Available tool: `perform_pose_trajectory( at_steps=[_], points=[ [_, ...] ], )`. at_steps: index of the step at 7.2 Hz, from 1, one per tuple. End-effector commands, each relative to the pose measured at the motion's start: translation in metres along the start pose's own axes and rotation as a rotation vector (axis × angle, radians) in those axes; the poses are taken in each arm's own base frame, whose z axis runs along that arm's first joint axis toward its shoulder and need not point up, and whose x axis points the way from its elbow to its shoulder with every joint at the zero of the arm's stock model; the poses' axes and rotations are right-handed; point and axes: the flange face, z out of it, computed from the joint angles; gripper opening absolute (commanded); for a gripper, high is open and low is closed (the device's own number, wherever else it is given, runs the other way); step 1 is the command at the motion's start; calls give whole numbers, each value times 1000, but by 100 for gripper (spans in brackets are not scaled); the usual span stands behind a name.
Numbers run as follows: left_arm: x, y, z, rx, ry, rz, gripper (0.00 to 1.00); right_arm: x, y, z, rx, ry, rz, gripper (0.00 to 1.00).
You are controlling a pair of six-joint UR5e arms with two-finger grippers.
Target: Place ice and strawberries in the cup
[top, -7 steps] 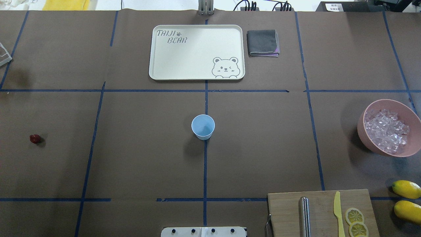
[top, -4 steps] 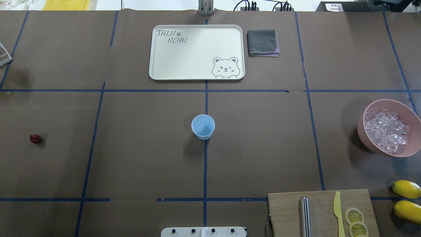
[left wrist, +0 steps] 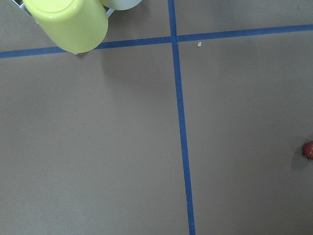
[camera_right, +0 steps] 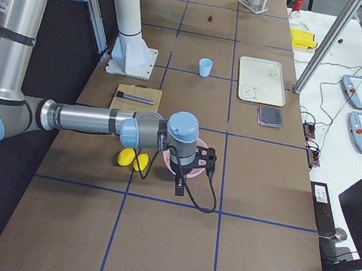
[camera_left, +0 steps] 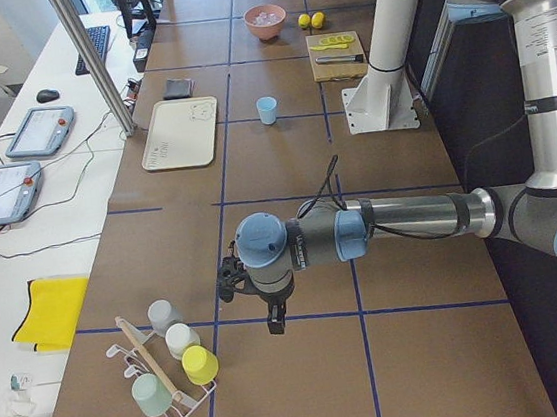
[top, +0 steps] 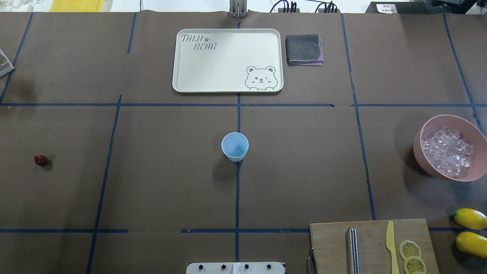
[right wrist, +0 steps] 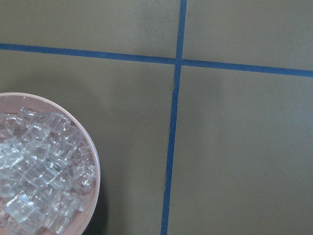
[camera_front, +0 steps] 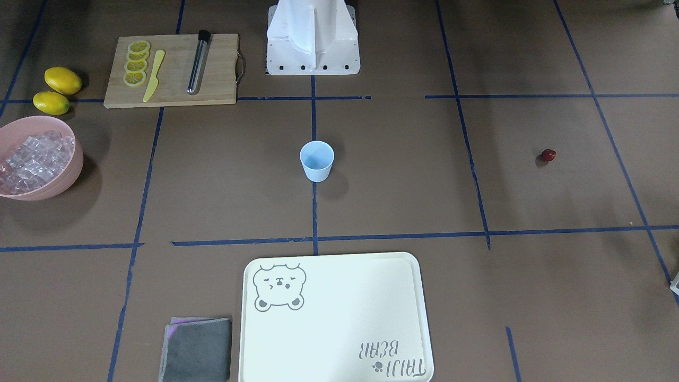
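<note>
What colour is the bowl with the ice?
The bowl is pink, holding clear ice. The overhead view shows it best.

Brown counter (top: pixel 171 182) crossed by blue tape lines (top: pixel 237 198). At the centre, upright on a tape line: cup (top: pixel 235 146). Far off toward the robot's left, alone: strawberry (top: pixel 40 160). Toward the right edge: pink bowl (camera_front: pixel 53 188), with two lemons (top: pixel 470 218) near it and a wooden board (top: pixel 331 243) between those and the white base (camera_front: pixel 313 63). Across from the robot: cream tray (top: pixel 228 76), grey cloth (top: pixel 303 49) just beside it, not touching. At the left end, past the strawberry: wire rack (camera_left: pixel 181 411).
</note>
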Motion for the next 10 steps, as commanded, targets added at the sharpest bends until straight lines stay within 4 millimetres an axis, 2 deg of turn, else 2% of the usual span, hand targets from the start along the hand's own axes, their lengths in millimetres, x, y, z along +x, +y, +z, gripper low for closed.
perform_pose_trajectory(
  at_steps=[1, 4, 5, 6, 7, 8, 10],
  points=[
    [0, 1, 0, 1, 1, 1, 100, 1, -1, 1, -2, 2, 9, 100],
    [1, 0, -1, 2, 1, 2, 100, -6, -7, -6, 43, -2, -12, 100],
    [0, 0, 0, 1, 1, 1, 100, -29, -28, -19, 98, -15, -90, 100],
    [0, 1, 0, 1, 1, 1, 100, -51, -33, -11, 104, -28, -159, 100],
    [-1, 1, 1, -1, 2, -2, 100, -95, -49, 11, 73, -41, -268, 100],
    [-1, 1, 1, -1, 2, -2, 100, -131, -61, 16, 69, -64, -341, 100],
    [-1, 3, 2, -3, 2, -4, 100, -173, -58, 45, 75, -34, -488, 100]
  ],
)
